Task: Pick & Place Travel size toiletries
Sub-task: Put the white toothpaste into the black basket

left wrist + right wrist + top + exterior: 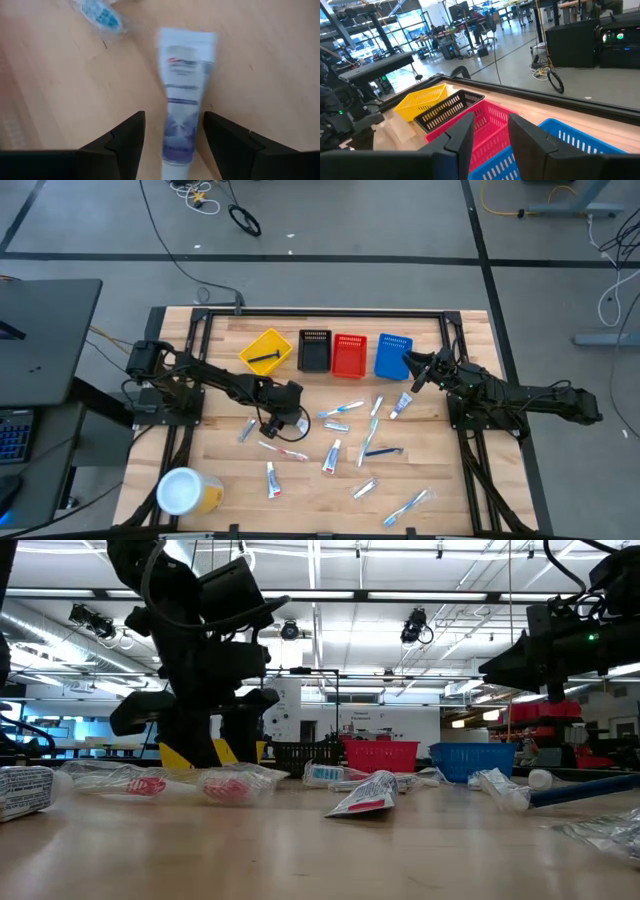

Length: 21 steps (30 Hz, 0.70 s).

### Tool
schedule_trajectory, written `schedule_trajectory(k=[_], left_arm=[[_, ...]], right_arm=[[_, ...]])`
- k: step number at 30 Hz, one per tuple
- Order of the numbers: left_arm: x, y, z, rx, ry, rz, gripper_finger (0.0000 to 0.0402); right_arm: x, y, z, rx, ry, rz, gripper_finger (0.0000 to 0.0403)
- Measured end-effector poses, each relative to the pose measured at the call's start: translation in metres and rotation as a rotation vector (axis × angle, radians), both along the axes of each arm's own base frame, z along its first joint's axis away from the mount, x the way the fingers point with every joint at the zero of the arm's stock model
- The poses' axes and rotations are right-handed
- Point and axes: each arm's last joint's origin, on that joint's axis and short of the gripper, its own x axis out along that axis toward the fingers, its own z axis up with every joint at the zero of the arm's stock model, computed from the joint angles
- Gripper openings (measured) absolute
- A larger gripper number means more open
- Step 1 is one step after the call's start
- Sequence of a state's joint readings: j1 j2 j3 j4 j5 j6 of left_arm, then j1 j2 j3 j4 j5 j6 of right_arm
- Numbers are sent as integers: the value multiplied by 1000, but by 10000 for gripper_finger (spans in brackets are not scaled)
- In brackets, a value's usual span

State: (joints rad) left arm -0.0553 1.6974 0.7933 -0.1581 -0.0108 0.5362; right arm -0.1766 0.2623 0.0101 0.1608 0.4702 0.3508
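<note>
L gripper was down low over the table, well in front of the black basket and a bit toward the yellow basket. Fingers were about half open, straddling a white toothpaste tube lying flat on the wood; tube sat between them w/ gaps either side, not gripped. A wrapped blue-white toothbrush lay just beyond it.

R gripper hung above the blue basket, on its outer front corner, fingers partly apart w/ nothing between them.

Rest of the toiletries lay scattered in front of the basket row: tubes, toothbrushes and packets, mostly forward of the red basket. One dark item lay inside the yellow basket. Yellow jar w/ white lid stood far forward of the yellow basket, near the table's front edge.
</note>
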Motion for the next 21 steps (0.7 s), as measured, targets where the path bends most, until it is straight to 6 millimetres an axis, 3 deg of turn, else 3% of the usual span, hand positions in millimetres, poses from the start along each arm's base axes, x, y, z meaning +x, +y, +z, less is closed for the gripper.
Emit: schedule_trajectory(k=[5, 16, 21], left_arm=[[-1, 0, 2, -37, -2, 45, 204], [-2, 0, 1, -121, 11, 208, 96], [0, 1, 1, -103, -14, 265, 86]], right_arm=[[0, 0, 0, 0, 0, 0, 131], [0, 0, 0, 0, 0, 0, 131], [0, 0, 0, 0, 0, 0, 131]])
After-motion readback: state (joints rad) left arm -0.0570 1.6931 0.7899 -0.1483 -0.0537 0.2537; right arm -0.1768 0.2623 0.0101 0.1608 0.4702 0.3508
